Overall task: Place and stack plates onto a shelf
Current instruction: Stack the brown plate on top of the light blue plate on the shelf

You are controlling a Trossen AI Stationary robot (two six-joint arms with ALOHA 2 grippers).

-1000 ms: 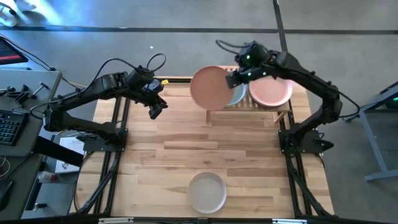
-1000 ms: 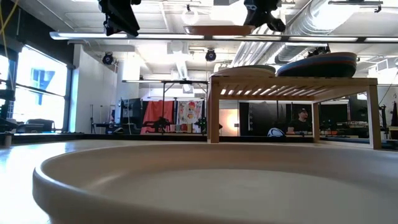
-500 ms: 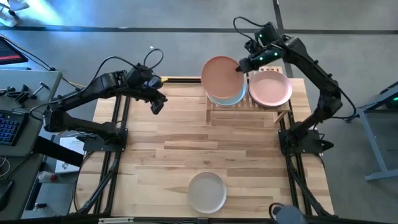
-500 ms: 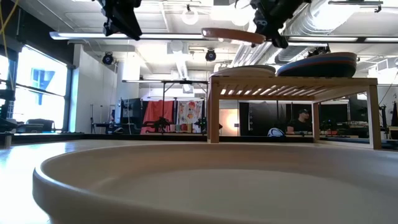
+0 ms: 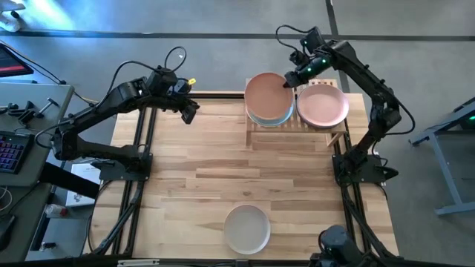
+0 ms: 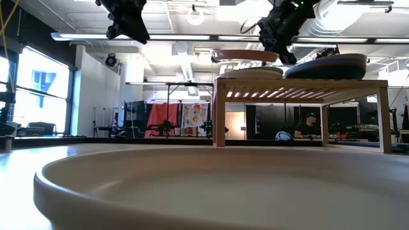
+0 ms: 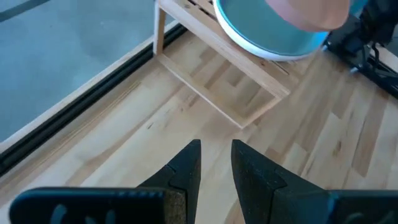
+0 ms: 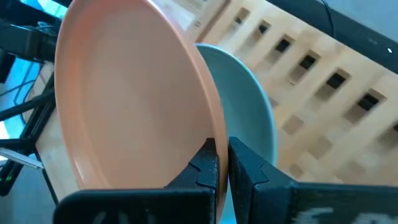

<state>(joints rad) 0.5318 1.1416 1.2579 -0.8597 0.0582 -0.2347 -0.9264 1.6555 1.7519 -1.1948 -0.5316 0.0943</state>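
**Terracotta plate held over shelf's left stack**

Two grippers, one shelf, four plates plainly countable.

Right gripper (image 5: 288, 83): pinched tight on the rim of the terracotta plate (image 5: 266, 93), at the far left part of the shelf (image 5: 293, 132). In the right wrist view, both fingers (image 8: 205, 163) closed on that rim, the plate tilted. In the low view, held almost level just above the stack below, a thin gap visible between them.

Directly beneath: one blue-green plate (image 5: 278, 119) resting on the shelf's left half, its edge peeking out on the near side. Cannot tell whether more lie under it.

On the shelf's right half: one pink plate (image 5: 323, 106) topping a second stack, just beside the left one. From the low view, a darker plate under it; exact number in that stack not clear.

On the table (image 5: 223, 170): one cream plate (image 5: 247, 229), alone near the front edge, well apart from the shelf.

Left gripper (image 5: 189, 113): raised over the table's far left corner, well clear of the shelf, fingers a narrow gap apart, nothing between them.
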